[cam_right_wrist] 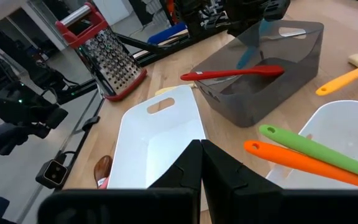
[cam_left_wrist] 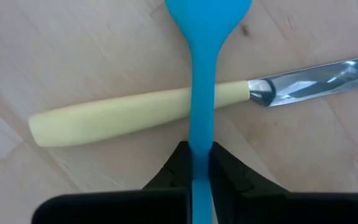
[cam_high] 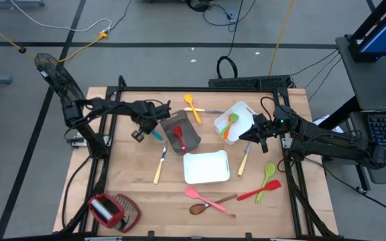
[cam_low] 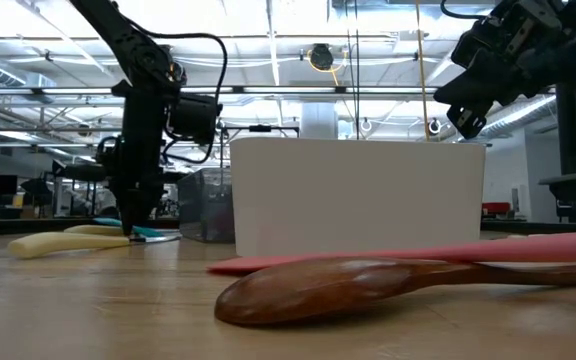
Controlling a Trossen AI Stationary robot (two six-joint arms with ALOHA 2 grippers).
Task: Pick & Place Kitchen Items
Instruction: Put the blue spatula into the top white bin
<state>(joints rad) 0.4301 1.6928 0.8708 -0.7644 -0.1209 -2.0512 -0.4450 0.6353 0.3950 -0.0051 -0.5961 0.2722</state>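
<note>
My left gripper [cam_high: 149, 131] is low over the table beside the grey bin [cam_high: 191, 137] and is shut on a blue utensil [cam_left_wrist: 207, 37]. The blue utensil crosses above a pale-handled metal knife [cam_left_wrist: 123, 115] that lies flat on the wood. A red utensil [cam_high: 178, 137] lies in the grey bin. My right gripper [cam_right_wrist: 201, 158] is shut and empty, raised next to the far white tray [cam_high: 246, 110]. That tray holds a green utensil [cam_right_wrist: 319, 152] and an orange utensil [cam_right_wrist: 303, 163]. My left gripper pinches the blue utensil's thin handle [cam_left_wrist: 199, 140] between its two fingers [cam_left_wrist: 178, 163], which lie across it. The fingers come from above, pointing down. The handle runs forward over the knife's handle; I cannot tell whether it touches the knife or the table.
A second white tray [cam_high: 206, 175] stands at the table's middle. Around it lie three knives [cam_high: 160, 165] [cam_high: 244, 161], a yellow spatula [cam_high: 191, 107], a green spoon [cam_high: 268, 175], red [cam_high: 260, 192] and pink [cam_high: 203, 197] utensils and a wooden spoon [cam_low: 368, 285]. A red grater [cam_high: 112, 211] is at the near left.
</note>
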